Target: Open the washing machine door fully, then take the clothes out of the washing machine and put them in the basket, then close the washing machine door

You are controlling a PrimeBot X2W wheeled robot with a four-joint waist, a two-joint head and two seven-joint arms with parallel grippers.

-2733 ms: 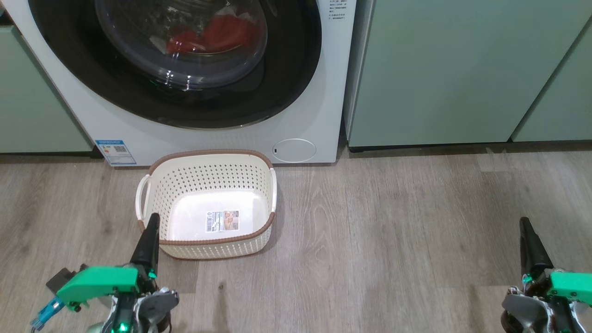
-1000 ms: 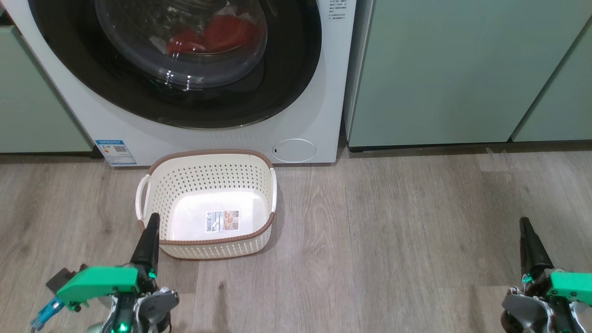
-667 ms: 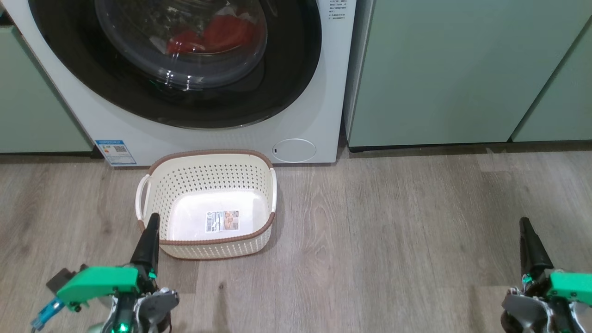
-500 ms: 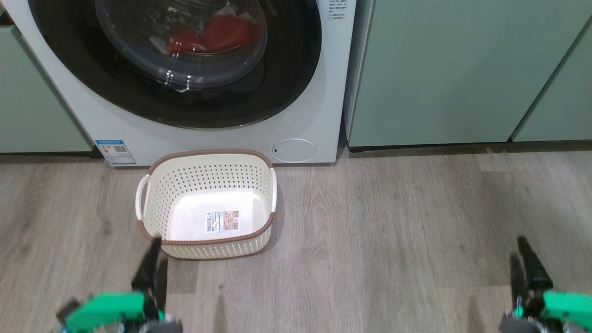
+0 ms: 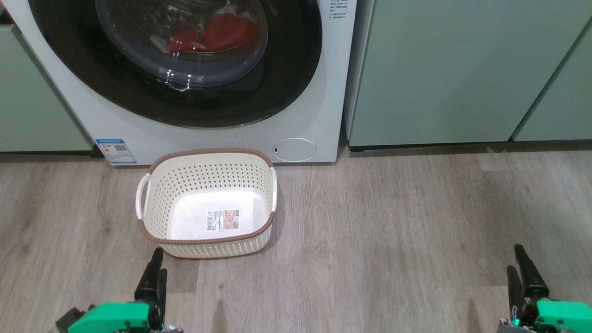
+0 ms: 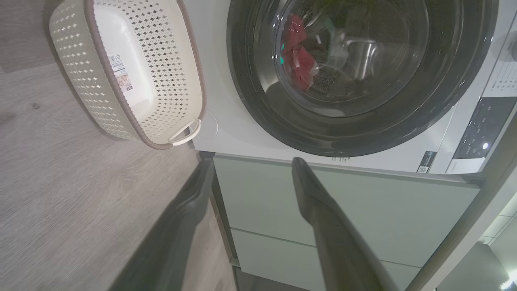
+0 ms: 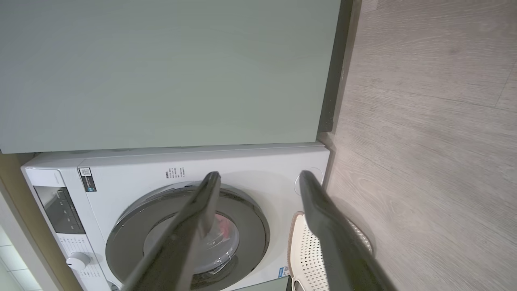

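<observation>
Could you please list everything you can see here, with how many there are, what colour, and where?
washing machine: one, white, between the cabinets
door: one, black rim and clear window, on the machine's front
clothes: at least one, red with some white, behind the window
basket: one, cream with brown rim, on the floor before the machine
sticker: one, blue-white, machine's lower left corner
round flap: one, white, machine's lower right corner
cabinets: several, pale green, either side of the machine
floor: grey wood
left gripper: one, dark fingers, open
right gripper: one, dark fingers, open
</observation>
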